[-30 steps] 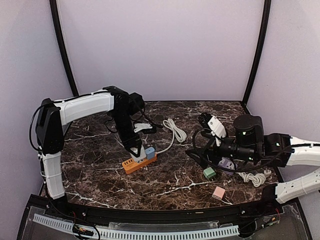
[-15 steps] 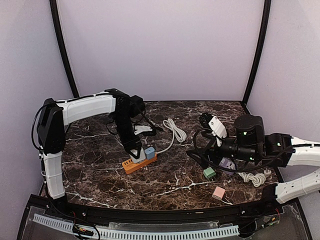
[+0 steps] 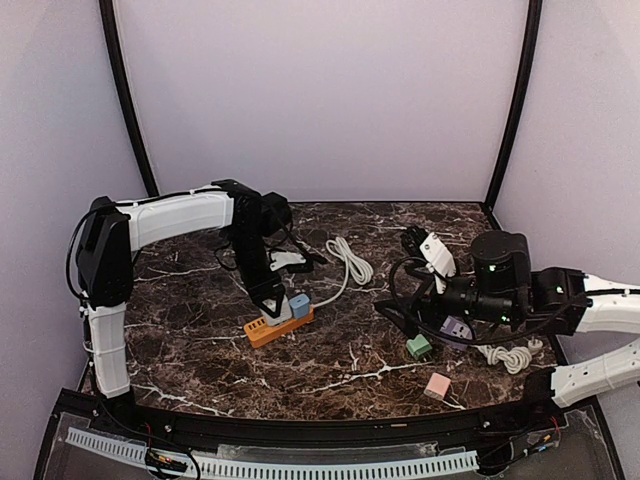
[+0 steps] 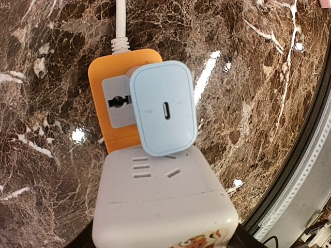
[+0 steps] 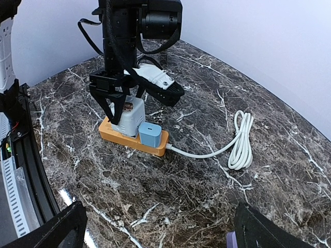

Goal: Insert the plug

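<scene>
An orange power strip [image 3: 262,331] lies on the marble table, also in the left wrist view [image 4: 102,77] and the right wrist view [image 5: 122,139]. A light blue plug [image 3: 299,304] [image 4: 164,108] [image 5: 150,135] stands in it near the cord end. My left gripper [image 3: 271,298] [image 5: 115,103] is shut on a white cube plug [image 4: 165,201] [image 5: 130,117], which stands upright on the strip right beside the blue plug. Whether it is fully seated is hidden. My right gripper [image 3: 393,308] [image 5: 165,232] is open and empty, high over the table to the right of the strip.
The strip's white cord coil [image 3: 350,260] [image 5: 240,139] lies behind it. A green adapter [image 3: 419,346], a purple one [image 3: 455,328], a pink one [image 3: 436,386] and another white cord coil [image 3: 510,356] lie under and near the right arm.
The left arm's elbow has shifted very slightly while its gripper stays on the white plug at the strip. The right arm has not moved.
</scene>
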